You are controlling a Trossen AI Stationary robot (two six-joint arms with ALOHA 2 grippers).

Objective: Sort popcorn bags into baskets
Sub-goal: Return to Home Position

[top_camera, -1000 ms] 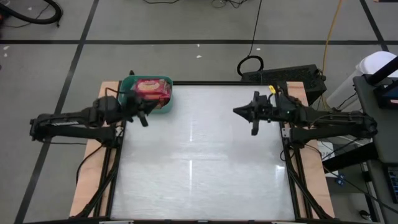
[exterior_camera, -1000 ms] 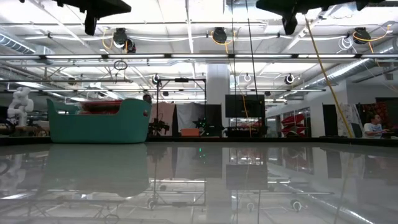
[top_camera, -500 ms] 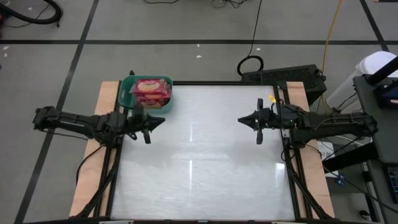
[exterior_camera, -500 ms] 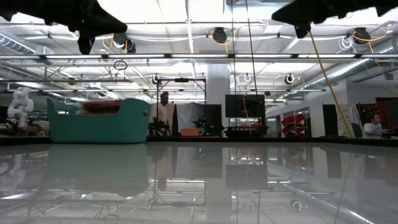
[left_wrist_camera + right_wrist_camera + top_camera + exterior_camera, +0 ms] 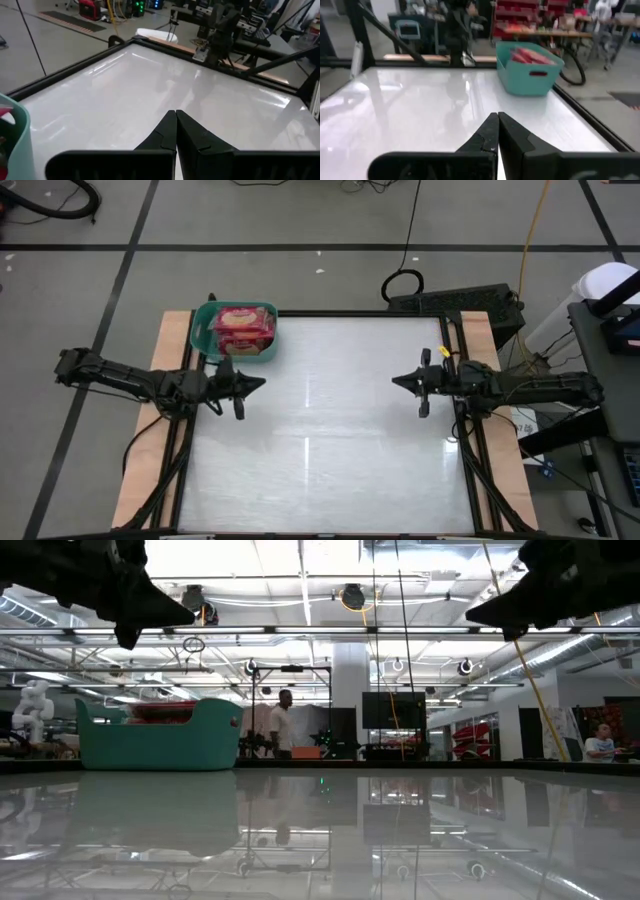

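The red bags (image 5: 240,327) lie piled in the green bin (image 5: 199,332). The bin sits at the back left corner of the surface (image 5: 320,450). The left hand (image 5: 262,383) hangs over the left side of the surface, near the bin but not touching it. Its two fingers are pressed together. The right hand (image 5: 396,381) hangs over the right side, well apart from the bin, and its fingers are together too.
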